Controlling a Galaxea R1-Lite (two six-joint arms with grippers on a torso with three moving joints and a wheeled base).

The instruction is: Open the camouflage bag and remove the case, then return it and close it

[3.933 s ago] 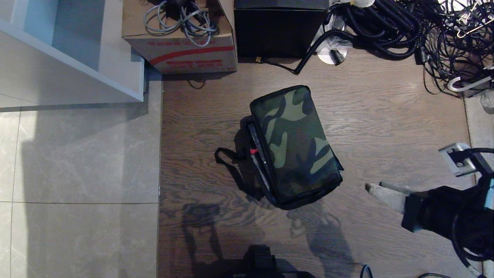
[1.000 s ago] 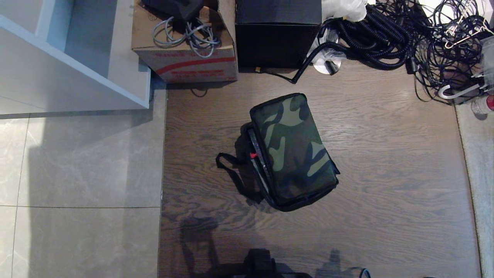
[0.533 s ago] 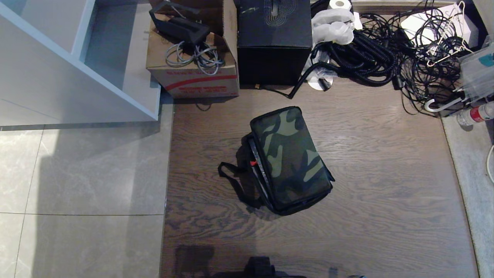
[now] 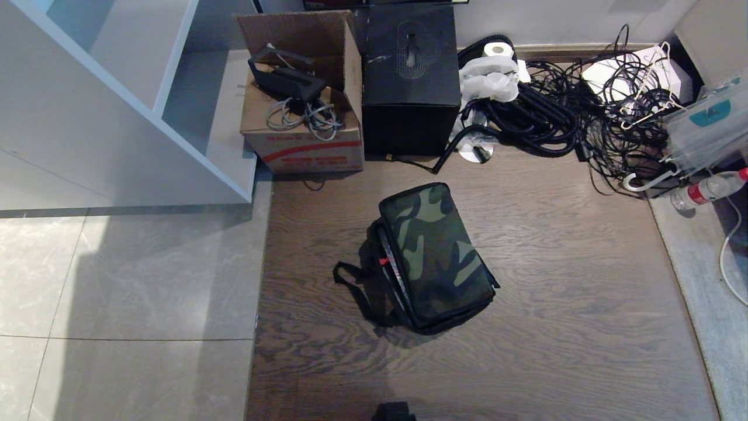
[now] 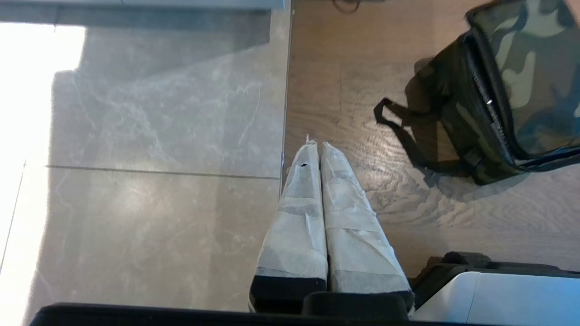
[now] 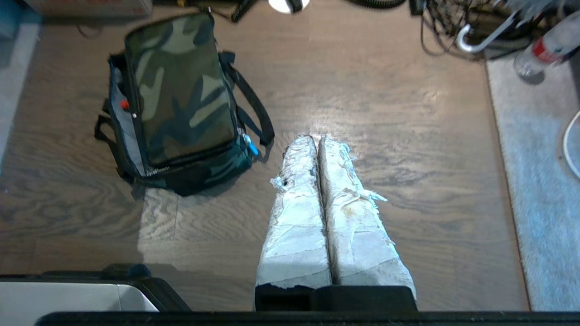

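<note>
Camouflage bag sat closed near the cardboard box; both grippers hung pressed together, empty, apparently finished.

Two long tapering fingers on the left gripper, wrapped in pale grey-white tape, wrinkled, set in a black mount. Same wrapping on the right gripper, dirtier and frayed, with torn flaps along the edges. Beside each mount, a white panel edged in black, possibly base housing.
</note>
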